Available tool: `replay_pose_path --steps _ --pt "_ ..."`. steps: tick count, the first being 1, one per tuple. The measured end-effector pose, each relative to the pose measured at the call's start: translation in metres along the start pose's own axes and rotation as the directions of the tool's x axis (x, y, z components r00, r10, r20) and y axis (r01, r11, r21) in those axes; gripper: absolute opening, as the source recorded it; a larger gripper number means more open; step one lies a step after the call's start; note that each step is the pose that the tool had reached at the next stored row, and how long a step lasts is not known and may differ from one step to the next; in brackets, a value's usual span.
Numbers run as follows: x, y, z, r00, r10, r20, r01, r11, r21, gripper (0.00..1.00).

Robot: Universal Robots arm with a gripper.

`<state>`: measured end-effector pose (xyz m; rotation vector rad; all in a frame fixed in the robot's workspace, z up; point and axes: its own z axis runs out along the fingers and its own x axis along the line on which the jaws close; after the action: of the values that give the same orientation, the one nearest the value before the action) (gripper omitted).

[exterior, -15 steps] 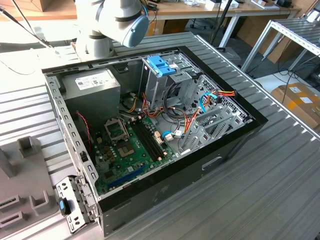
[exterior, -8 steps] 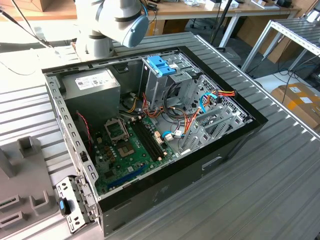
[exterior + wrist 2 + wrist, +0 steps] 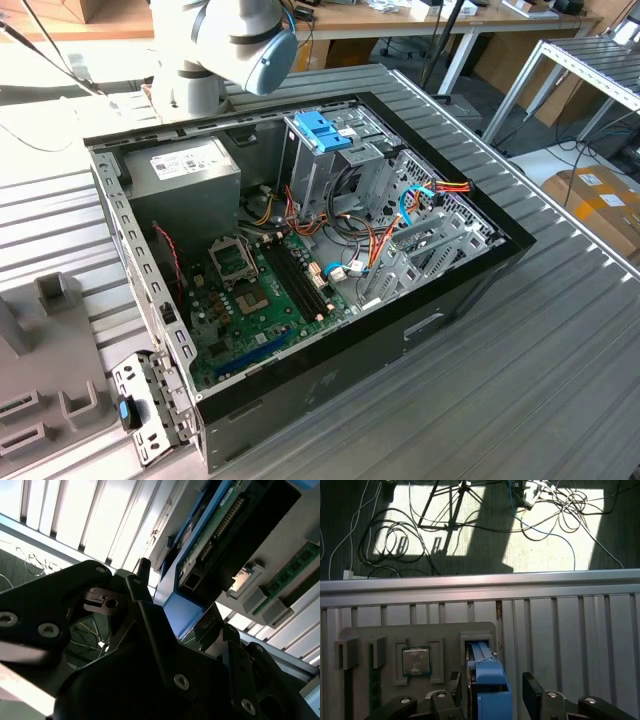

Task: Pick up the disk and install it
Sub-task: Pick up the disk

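The disk (image 3: 490, 677) stands on edge in a slot of a grey fixture (image 3: 375, 635), its light-blue carrier rails facing up. My gripper (image 3: 492, 690) straddles it, open. One black finger (image 3: 454, 684) and the other (image 3: 532, 692) sit on either side with small gaps. In the second wrist view the disk (image 3: 220, 530) shows its dark body, green circuit board and blue rail close against the black gripper frame. In the exterior view the arm (image 3: 240, 40) stands behind the open computer case (image 3: 460, 300).
A processor chip (image 3: 416, 660) lies in the fixture beside the disk. Green memory modules (image 3: 295, 565) rest nearby. The table's edge rail (image 3: 480, 585) runs just past the fixture, with cables on the floor beyond. Inside the case are a drive cage with a blue handle (image 3: 325, 130) and a power supply (image 3: 185, 170).
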<state>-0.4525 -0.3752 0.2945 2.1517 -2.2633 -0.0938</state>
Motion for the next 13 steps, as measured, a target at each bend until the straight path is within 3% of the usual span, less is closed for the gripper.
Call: replay_pose_path --steps 13 --pt "0.0017 -0.0008 0.0073 1.0000 -0.007 -0.0003 0.007 1.0000 -0.0001 0.60"
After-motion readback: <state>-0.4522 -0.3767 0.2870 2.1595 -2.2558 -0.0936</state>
